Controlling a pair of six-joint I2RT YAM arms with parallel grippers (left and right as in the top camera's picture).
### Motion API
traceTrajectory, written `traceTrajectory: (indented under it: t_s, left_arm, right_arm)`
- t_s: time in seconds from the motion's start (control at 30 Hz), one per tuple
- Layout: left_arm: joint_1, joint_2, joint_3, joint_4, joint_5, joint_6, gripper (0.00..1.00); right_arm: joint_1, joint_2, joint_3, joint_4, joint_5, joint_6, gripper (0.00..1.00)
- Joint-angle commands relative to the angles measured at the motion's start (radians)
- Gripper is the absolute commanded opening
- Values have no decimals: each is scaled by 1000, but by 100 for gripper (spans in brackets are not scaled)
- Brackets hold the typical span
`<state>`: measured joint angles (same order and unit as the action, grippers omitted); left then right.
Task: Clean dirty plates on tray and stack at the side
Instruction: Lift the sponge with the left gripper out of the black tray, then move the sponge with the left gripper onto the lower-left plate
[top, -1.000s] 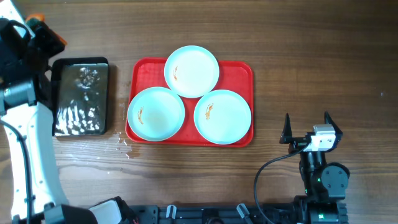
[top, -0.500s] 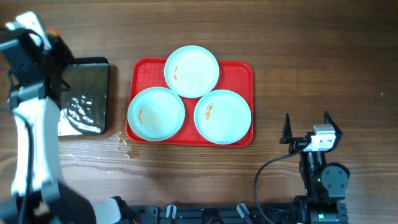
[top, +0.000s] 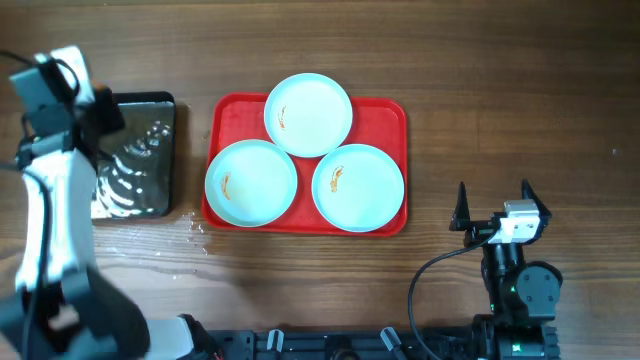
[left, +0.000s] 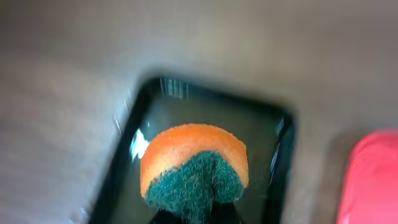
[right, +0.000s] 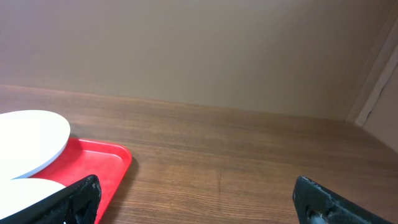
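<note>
Three pale mint-white plates lie on the red tray (top: 385, 120): one at the back (top: 308, 115), one front left (top: 251, 182), one front right (top: 358, 188). Each has a small orange-brown smear. My left gripper (top: 100, 112) is at the black tray's (top: 160, 150) left edge, shut on an orange sponge with a green scrub face (left: 194, 171), held above the wet black tray (left: 205, 106). My right gripper (top: 492, 205) is open and empty, right of the red tray; its view shows the red tray's corner (right: 109, 163) and a plate's edge (right: 31, 137).
Water drops lie on the wood (top: 197, 232) between the black tray and the red tray's front left corner. Bare wooden table (top: 500, 90) lies right of the red tray. The right arm's base (top: 520, 290) stands at the front right.
My left arm has swung in from the far left over the black tray's left side, carrying the sponge. The water in the black tray ripples. The right arm has not moved.
</note>
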<state>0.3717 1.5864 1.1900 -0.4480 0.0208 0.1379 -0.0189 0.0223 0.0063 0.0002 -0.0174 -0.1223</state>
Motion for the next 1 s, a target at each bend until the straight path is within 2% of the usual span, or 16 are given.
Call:
traceTrajectory:
  t_s: [0.0,0.1,0.17,0.23,0.37,0.5,0.53,0.63,0.67,0.7,0.77,0.83,0.9,0.97]
  left_arm:
    - [10,-23,2,34,16,16,4]
    - [-1,-147,14,131,96,16,4]
    - [-1,-192,14,129,130,16,4]
    - [14,-145,-13,85,47,16,4]
    - [52,62,-73,-34,31,15,4]
    - [42,-63,-51,-35,51,12,4]
    - [38,-111,-39,-30,77,12,4]
    - [11,-354,-24,32,381,11,4]
    - [-5,-393,-24,18,427,-5,4]
    - [-23,-412,-24,-5,432,-56,4]
    - [-74,-412,-25,-76,441,-240,4]
    - [-175,-375,-25,-196,473,-525,4]
    - [-282,-334,-25,-297,473,-663,4]
    - [-416,-272,-28,-365,472,-670,4]
  right_arm:
    - [-6,-5,-1,6,14,-9,100]
    - [-6,-5,-1,6,14,-9,100]
    - [-6,-5,-1,6,14,-9,100]
    - [-6,-5,-1,6,14,-8,100]
    - [-6,-5,-1,6,14,-8,100]
    - [-6,-5,-1,6,14,-9,100]
    - [-6,-5,-1,6,14,-9,100]
    - [-6,-5,-1,6,14,-9,100]
    - [-6,-5,-1,6,14,-8,100]
    - [-6,-5,-1,6,14,-9,100]
    - [-6,-5,-1,6,14,-8,100]
    - [-6,-5,-1,6,14,-8,100]
    - [-6,-5,-1,6,14,-9,100]
    - [-6,-5,-1,6,14,-9,100]
